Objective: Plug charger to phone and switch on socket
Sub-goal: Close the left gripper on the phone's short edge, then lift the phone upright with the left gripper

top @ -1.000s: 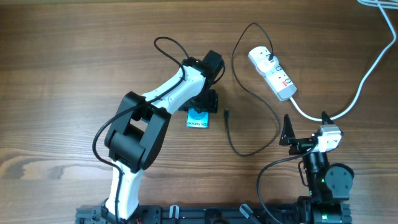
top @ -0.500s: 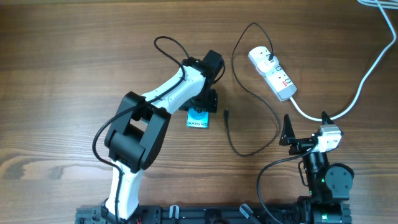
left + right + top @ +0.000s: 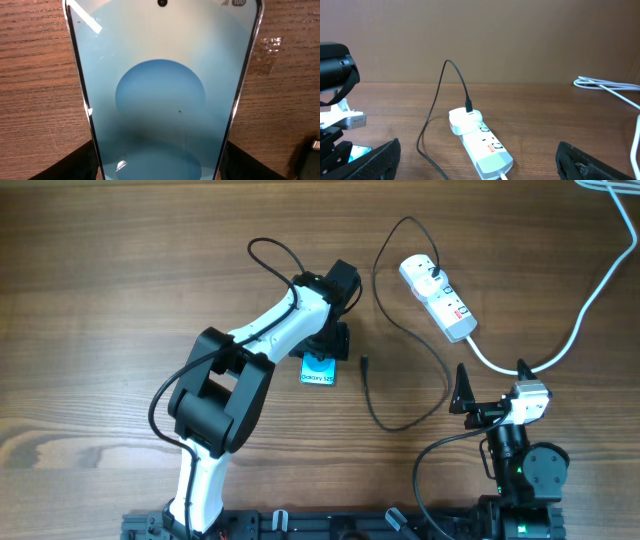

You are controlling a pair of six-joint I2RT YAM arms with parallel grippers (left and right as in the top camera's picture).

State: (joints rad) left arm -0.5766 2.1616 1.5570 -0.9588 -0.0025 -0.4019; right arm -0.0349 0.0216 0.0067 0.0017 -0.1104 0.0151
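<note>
The left tool straddles the phone, which lies flat on the worktop. Its dark fingers sit at both long edges, but I cannot tell whether they press. If the pinch is light or skewed, the phone could twist or skid once a plug pushes at it. Just beside this tool, towards the other arm, the plug end of the charger lies free and untouched; a sideways move could sweep it away. Beyond, its black cable loops loosely up to the adapter on the socket, so a hard pull may drag the strip or loosen that adapter. The right tool hangs well apart from all of it, fingers spread wide and empty. Its broad tips could catch the wrong part of the strip.
</note>
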